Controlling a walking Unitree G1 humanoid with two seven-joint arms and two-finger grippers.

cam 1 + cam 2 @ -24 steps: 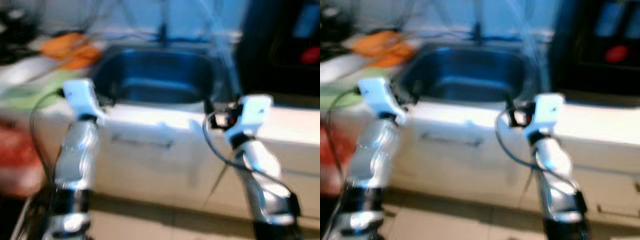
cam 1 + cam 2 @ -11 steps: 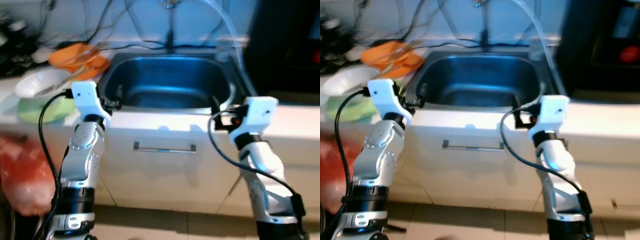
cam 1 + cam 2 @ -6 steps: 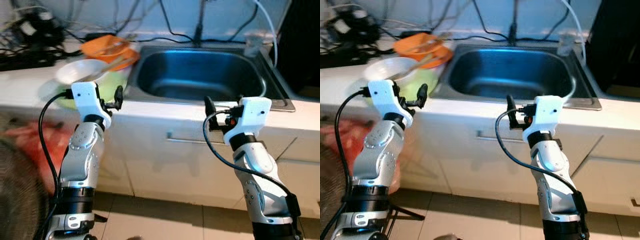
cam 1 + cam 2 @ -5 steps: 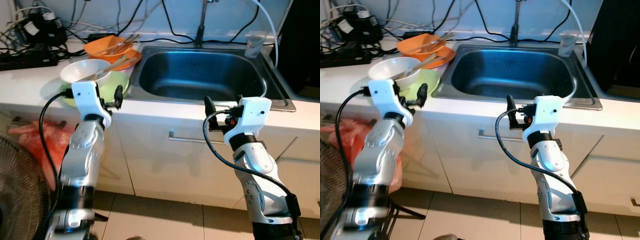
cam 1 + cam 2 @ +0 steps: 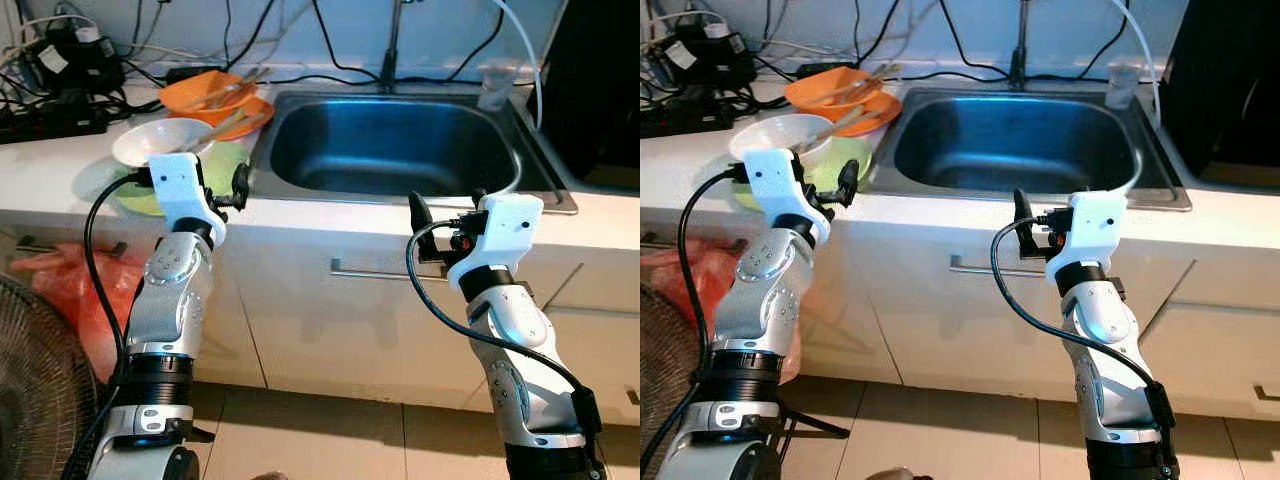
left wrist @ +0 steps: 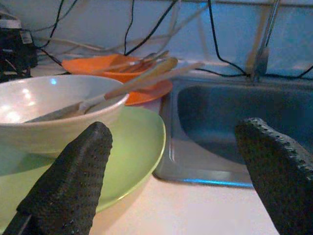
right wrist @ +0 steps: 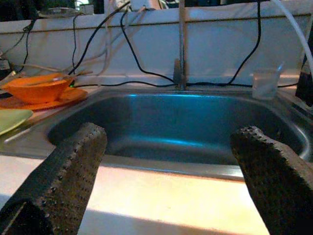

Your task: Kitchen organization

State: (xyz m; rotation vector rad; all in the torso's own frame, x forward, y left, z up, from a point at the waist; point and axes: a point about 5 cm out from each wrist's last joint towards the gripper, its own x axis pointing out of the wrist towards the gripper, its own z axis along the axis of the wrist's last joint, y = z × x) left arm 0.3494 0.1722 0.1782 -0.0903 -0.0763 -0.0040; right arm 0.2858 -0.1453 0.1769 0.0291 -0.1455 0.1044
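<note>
No writing or brand can be read anywhere. At the far left stands a fan (image 5: 35, 390) on the floor, with a red plastic bag (image 5: 75, 300) behind it under the white counter (image 5: 330, 225). Black cables and a power strip (image 5: 45, 120) crowd the back of the counter.

The dishes sit on the counter to the left of the sink: one white bowl (image 5: 160, 143) holding a utensil (image 6: 122, 88), resting on one green plate (image 6: 132, 147), and behind them one orange bowl (image 5: 205, 92) on an orange plate (image 5: 245, 112), with chopsticks in it.

The left gripper (image 6: 176, 181) hangs at the counter edge just beside the green plate, its jaws spread apart and holding nothing.

One steel sink (image 5: 395, 145) lies in the middle, a tap (image 5: 390, 45) at its back rim and a drawer handle (image 5: 375, 272) below.

The right gripper (image 7: 166, 181) hovers before the sink's front edge, fingers likewise released and empty.

One clear cup (image 5: 495, 85) stands at the sink's far right corner, beside a white hose (image 5: 530, 50) and a black appliance (image 5: 600, 80).
</note>
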